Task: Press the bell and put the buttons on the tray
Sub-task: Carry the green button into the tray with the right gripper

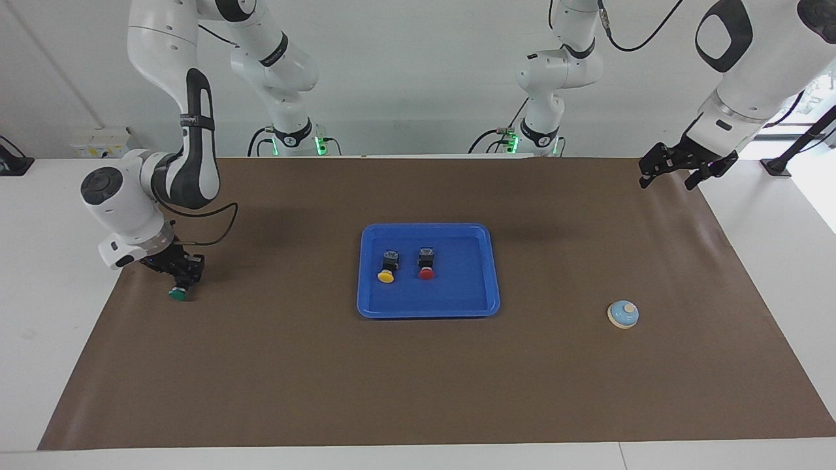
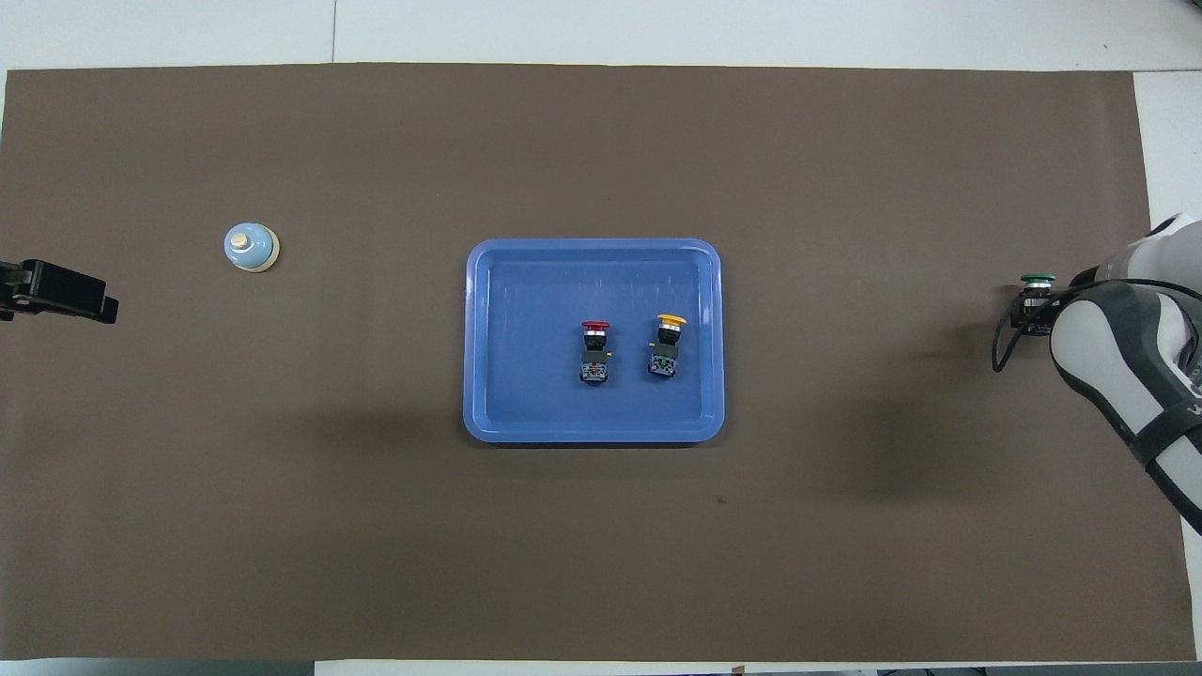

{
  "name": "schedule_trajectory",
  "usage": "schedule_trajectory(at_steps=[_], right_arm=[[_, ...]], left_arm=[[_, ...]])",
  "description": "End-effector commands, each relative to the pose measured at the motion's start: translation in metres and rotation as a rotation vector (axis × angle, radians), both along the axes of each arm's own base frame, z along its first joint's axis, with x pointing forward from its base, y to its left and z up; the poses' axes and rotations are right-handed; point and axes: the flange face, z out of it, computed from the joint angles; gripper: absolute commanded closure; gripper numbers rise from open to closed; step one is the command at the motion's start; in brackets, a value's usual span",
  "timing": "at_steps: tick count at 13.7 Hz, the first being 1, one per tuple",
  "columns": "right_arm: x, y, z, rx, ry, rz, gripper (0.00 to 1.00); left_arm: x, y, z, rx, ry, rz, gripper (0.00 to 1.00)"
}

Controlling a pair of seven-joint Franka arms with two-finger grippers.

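- The right gripper [image 1: 181,281] is low at the right arm's end of the table, over the brown mat [image 1: 418,391], closed on the black body of the green button [image 1: 177,294]. The green cap points out of the claw toward the edge of the table farther from the robots.
- Whether the green button is clear of the mat or resting on it cannot be told from either view.
- The tray [image 1: 428,310] lies well apart from that claw, toward the middle of the table. The yellow button [image 1: 387,269] and the red button [image 1: 426,265] lie on their sides in it, close together but apart, caps pointing away from the robots.
- Judgement: two of three buttons are placed. The green one is in hand, and the carry to the tray and the release remain.
- The left gripper [image 1: 676,166] waits raised at the left arm's end of the table, fingers spread and empty.
- The bell [image 1: 623,314] stands upright on the mat, near the left claw's end of the table and well apart from the right claw and the tray. Nothing touches it.
- Whether the bell has been pressed cannot be judged from these views.
- Judgement: free room remains in the tray beside the red button, on the side toward the left claw, for the green one.
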Motion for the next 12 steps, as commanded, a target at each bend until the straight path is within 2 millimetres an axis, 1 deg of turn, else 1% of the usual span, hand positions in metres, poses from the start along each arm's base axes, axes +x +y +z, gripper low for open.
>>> schedule_trajectory(at_steps=[1, 2, 3, 4, 5, 6, 8, 10, 11, 12], right_arm=[[0.021, 0.07, 0.046, -0.002, 0.023, -0.015, 1.0], [0.032, 0.108, 0.065, -0.009, 0.035, -0.051, 1.0], [0.039, 0.153, 0.083, -0.018, 0.038, -0.087, 1.0], [0.041, 0.198, 0.098, -0.025, 0.038, -0.113, 1.0], [0.041, 0.24, 0.105, -0.031, 0.037, -0.121, 1.0], [0.037, 0.278, 0.108, -0.033, 0.027, -0.132, 1.0], [0.018, 0.353, 0.113, -0.012, 0.021, -0.126, 1.0], [-0.003, 0.409, 0.117, 0.016, 0.025, -0.13, 1.0], [-0.01, 0.436, 0.118, 0.036, 0.03, -0.144, 1.0], [-0.018, 0.466, 0.112, 0.037, 0.034, -0.151, 1.0]], left_arm=[[-0.002, 0.002, 0.005, 0.001, 0.002, -0.006, 0.0], [-0.002, 0.002, 0.006, 0.001, 0.001, -0.006, 0.0], [-0.002, 0.002, 0.006, 0.001, 0.001, -0.006, 0.0], [-0.002, 0.002, 0.006, 0.001, 0.001, -0.006, 0.0], [-0.002, 0.002, 0.006, 0.001, 0.001, -0.006, 0.0], [-0.002, 0.002, 0.005, 0.001, 0.002, -0.006, 0.0], [-0.002, 0.002, 0.006, 0.001, 0.001, -0.006, 0.0], [-0.002, 0.002, 0.006, 0.001, 0.001, -0.006, 0.0], [-0.002, 0.002, 0.006, 0.001, 0.001, -0.006, 0.0], [-0.002, 0.002, 0.006, 0.001, 0.001, -0.006, 0.0]])
